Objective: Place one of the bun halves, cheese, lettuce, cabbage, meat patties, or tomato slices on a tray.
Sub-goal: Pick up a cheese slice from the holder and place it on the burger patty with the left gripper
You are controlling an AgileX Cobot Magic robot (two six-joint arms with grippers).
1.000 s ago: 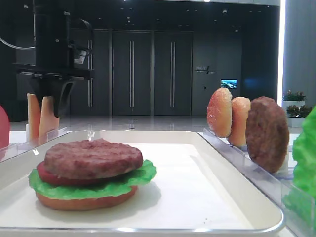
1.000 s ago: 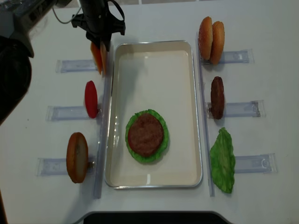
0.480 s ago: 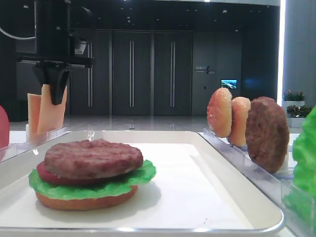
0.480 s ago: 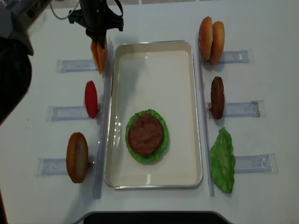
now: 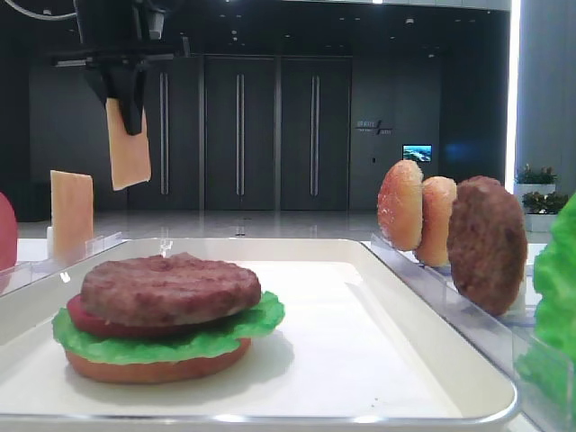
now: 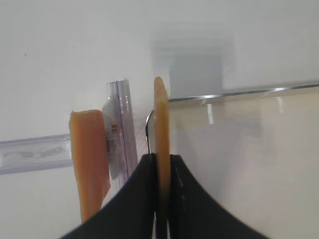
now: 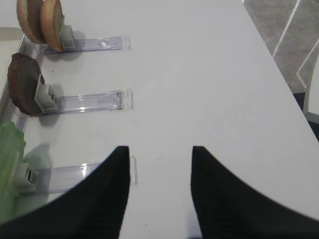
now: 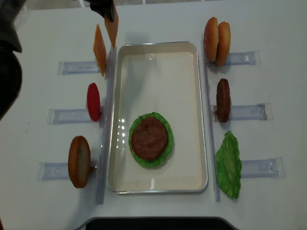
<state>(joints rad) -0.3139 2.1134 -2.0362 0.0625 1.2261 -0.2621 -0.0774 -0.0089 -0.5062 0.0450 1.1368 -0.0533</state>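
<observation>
My left gripper (image 6: 161, 167) is shut on the top edge of a thin pale orange cheese slice (image 6: 161, 117). The slice hangs edge-down in the air (image 5: 130, 157) above the far left corner of the white tray (image 8: 158, 44). A second cheese slice (image 8: 100, 49) stands in its clear rack just left of it. On the tray sits a stack with a meat patty (image 8: 149, 139) on top, over tomato, lettuce and a bun half (image 5: 157, 364). My right gripper (image 7: 160, 154) is open over bare table, with nothing between its fingers.
Clear racks line both sides of the tray. On the right stand two bun halves (image 8: 217, 34), a patty (image 8: 223, 99) and lettuce (image 8: 229, 164). On the left stand a tomato slice (image 8: 93, 101) and a bun half (image 8: 79, 161).
My left gripper shut on one cheese slice and lifted it straight up out of the rack. The other slice stays standing in the rack.
</observation>
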